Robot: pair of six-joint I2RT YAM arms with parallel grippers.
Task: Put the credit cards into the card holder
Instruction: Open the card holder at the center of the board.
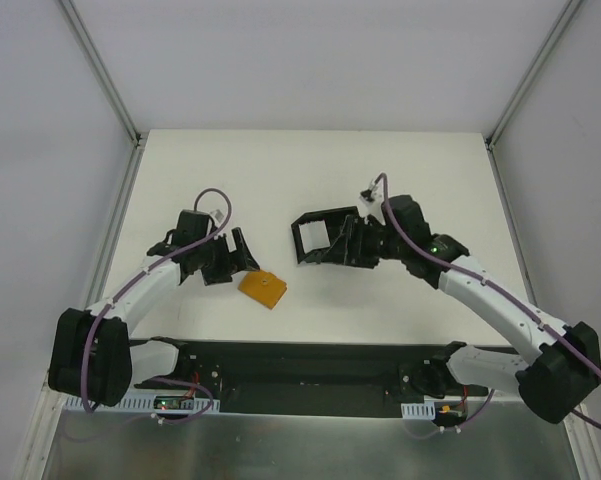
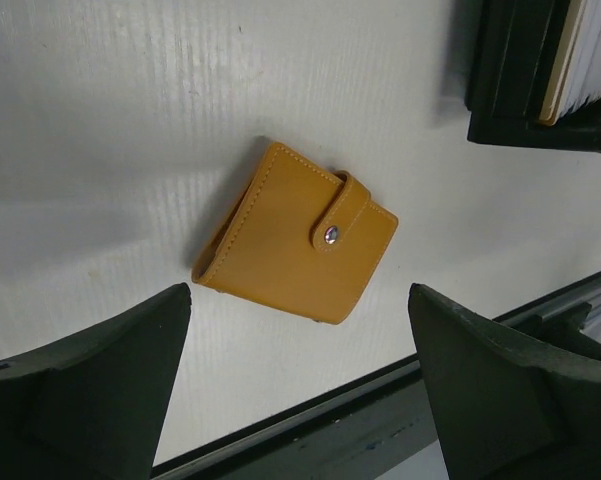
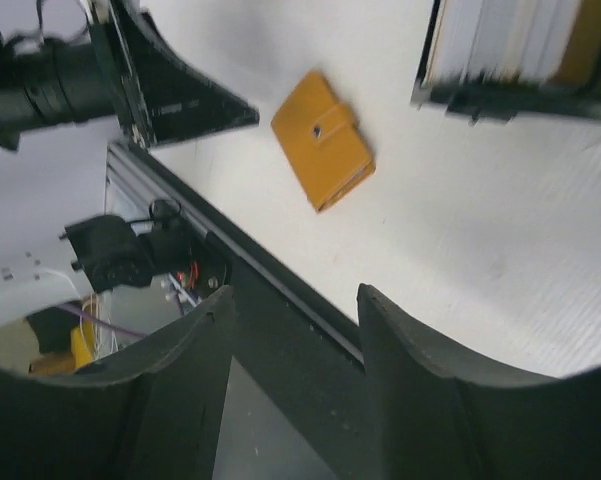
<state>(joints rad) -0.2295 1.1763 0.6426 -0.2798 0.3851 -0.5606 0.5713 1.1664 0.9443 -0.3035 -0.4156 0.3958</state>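
The card holder (image 1: 315,232), a black open-topped box with a white ridged insert, sits mid-table; it also shows as the card holder (image 2: 540,75) and the card holder (image 3: 515,55). A thin tan-orange credit card (image 3: 592,28) stands inside it, seen edge-on as the card (image 2: 557,70). The closed tan-orange wallet (image 1: 263,290) lies flat, snap up. My left gripper (image 1: 242,258) hovers just left of the wallet (image 2: 295,235). It is open, nothing between its fingers (image 2: 100,390). My right gripper (image 1: 342,245) is at the holder's right side, open and empty.
The black base rail (image 1: 300,365) runs along the table's near edge, close below the wallet (image 3: 323,138). The left arm's gripper (image 3: 170,90) shows in the right wrist view. White enclosure walls (image 1: 90,150) stand at the sides and the back.
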